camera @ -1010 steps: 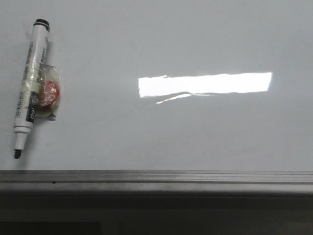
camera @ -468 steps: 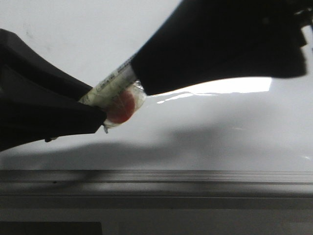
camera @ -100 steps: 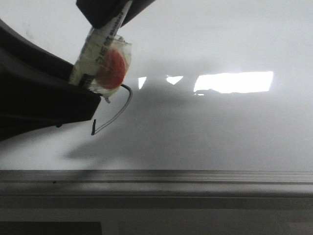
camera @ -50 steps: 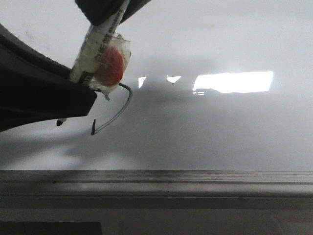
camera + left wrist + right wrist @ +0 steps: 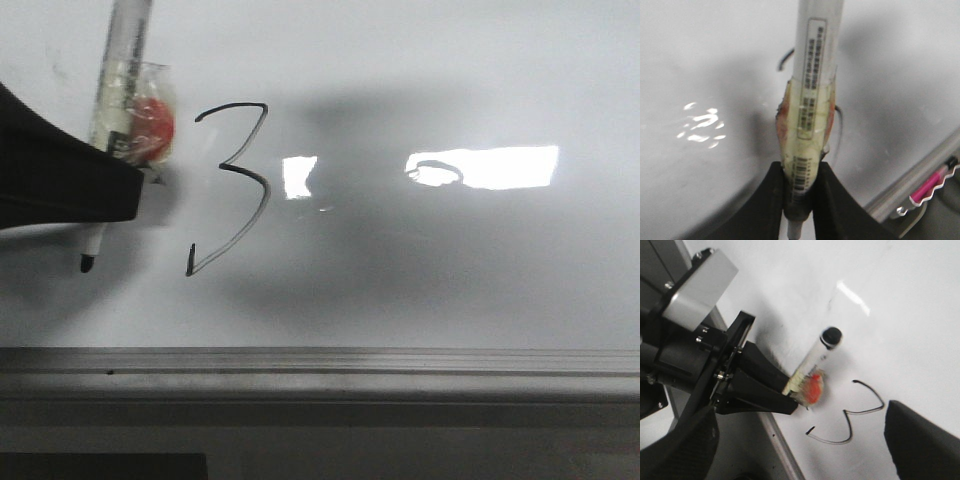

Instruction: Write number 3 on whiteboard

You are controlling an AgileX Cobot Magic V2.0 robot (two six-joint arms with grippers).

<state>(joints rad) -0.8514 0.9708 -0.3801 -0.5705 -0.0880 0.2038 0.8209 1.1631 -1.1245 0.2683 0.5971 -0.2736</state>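
The number 3 [image 5: 231, 188] is all drawn on the whiteboard [image 5: 450, 270] — just beside it the left gripper [image 5: 118, 190] is clamped on the marker [image 5: 124, 100], tip lifted off — only putting it down looks left.

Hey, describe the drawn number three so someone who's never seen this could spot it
On the whiteboard, look left of the bright light reflection. The number 3 sits beside the marker: a thin black angular figure with a flat top and pointed lower-left tail.
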